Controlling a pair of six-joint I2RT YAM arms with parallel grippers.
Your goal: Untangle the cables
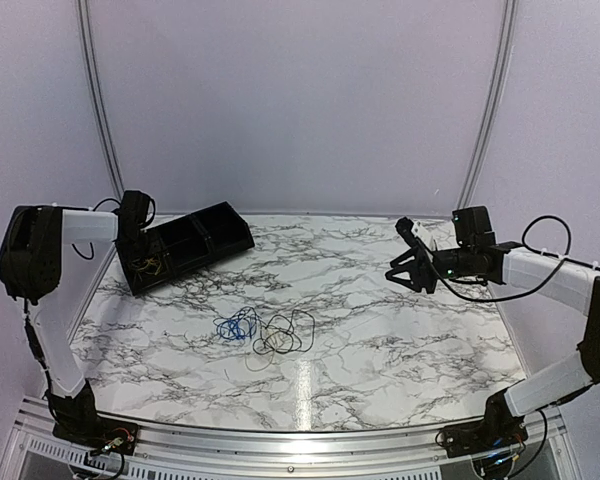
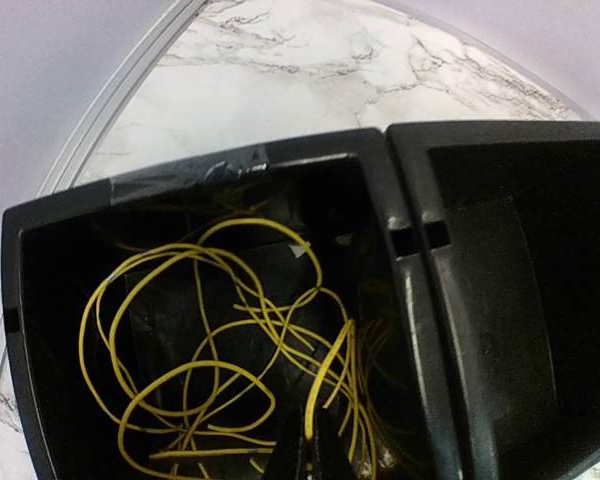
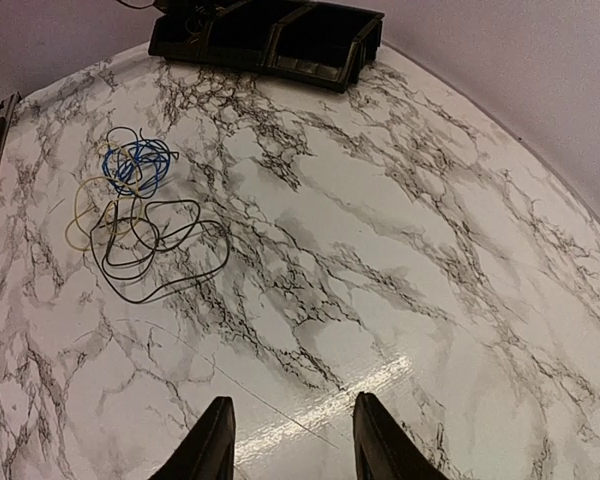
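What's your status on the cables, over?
Left gripper shut on yellow cable, in the black bin, end compartment. Right gripper open, empty, above the table. Mid-table, blue cable, black cable, white cable overlapped. Nothing in the way.

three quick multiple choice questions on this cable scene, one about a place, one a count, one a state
1. Where is the yellow cable?
A) in the black tray
B) draped over an arm
C) in the tangled pile

2. How many cable colours are in the pile on the table?
A) one
B) three
C) five

3. The right gripper is:
A) open and empty
B) shut on a cable
C) shut on the tray

Answers:
1 A: the left wrist view shows it coiled inside one compartment.
2 B: a blue cable, a black cable and a pale cable overlap there.
3 A: its fingers stand apart over bare marble.
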